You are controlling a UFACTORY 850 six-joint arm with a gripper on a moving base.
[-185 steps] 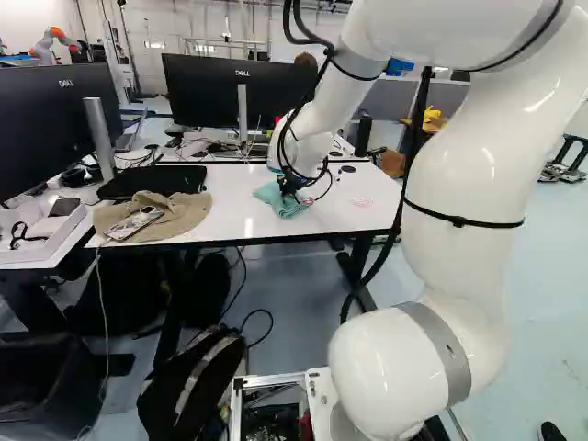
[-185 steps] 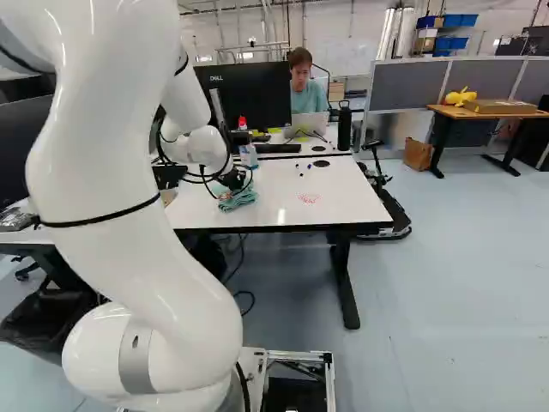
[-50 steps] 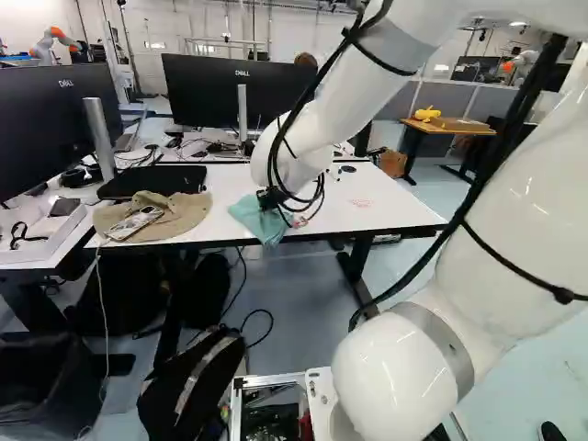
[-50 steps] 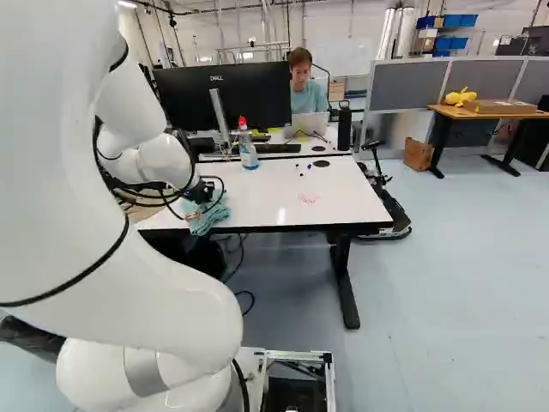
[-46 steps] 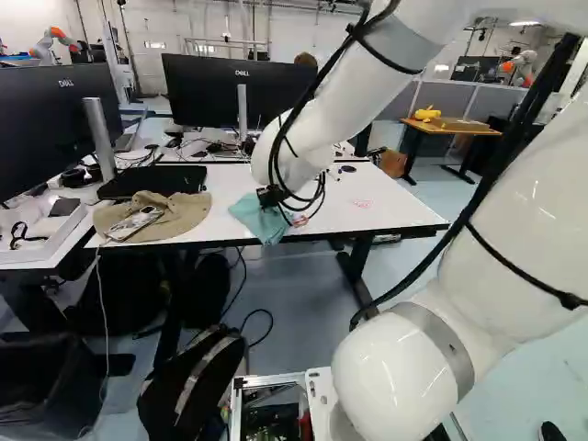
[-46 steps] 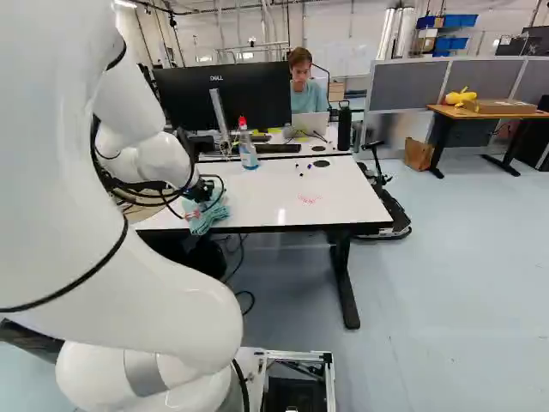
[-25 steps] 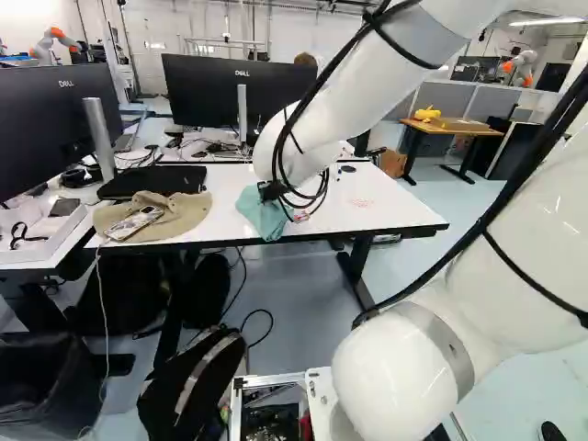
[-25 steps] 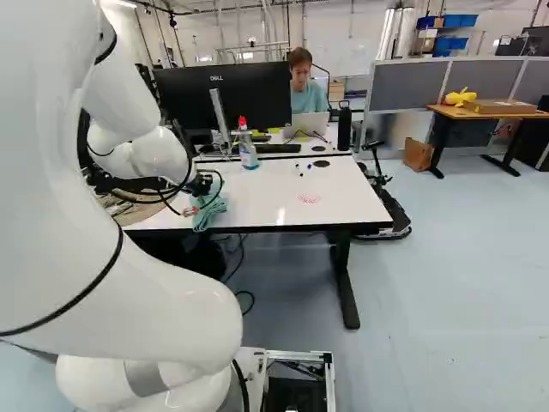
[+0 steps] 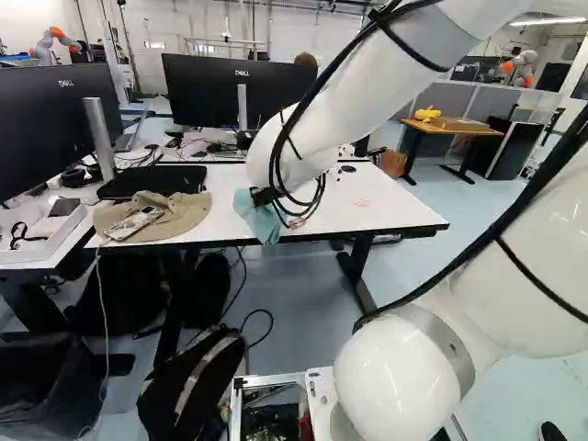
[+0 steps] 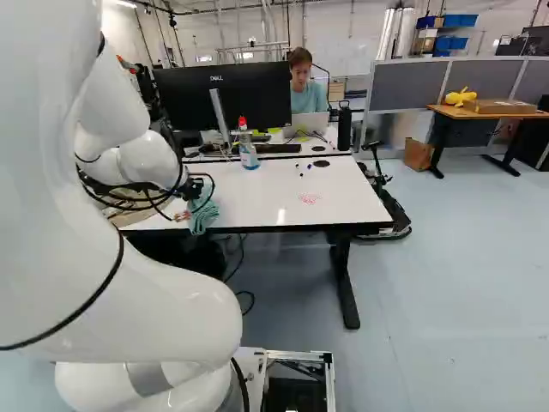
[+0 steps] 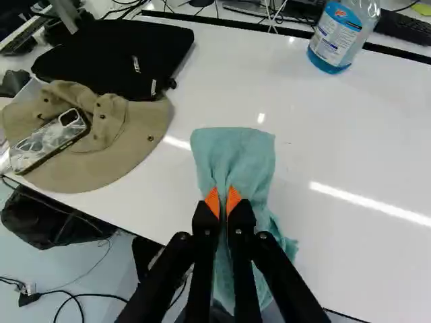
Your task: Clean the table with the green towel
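Observation:
My gripper [image 9: 265,196] is low over the white table [image 9: 395,213], left of its middle. In the wrist view the gripper [image 11: 223,202] is shut, its orange pads pinching the green towel [image 11: 236,155] between them. Part of the towel lies flat on the table ahead of the fingers; the rest passes under them and hangs over the front edge, also visible in the right base view as a teal fold of towel [image 10: 202,216]. Red marks [image 10: 309,198] show on the tabletop to the right, with small dark pieces [image 10: 302,169] farther back.
A tan hat [image 11: 135,138] with a phone [image 11: 50,138] on it lies beside the towel, and a black case [image 11: 114,54] behind. A spray bottle [image 10: 248,148] stands near the back edge. Monitors [image 9: 241,92] rise behind. Another robot [image 9: 522,66] stands far off.
Over the last few seconds the gripper and towel have moved left along the table, toward the hat, with a small back-and-forth shift in the last second. The base has stayed put.

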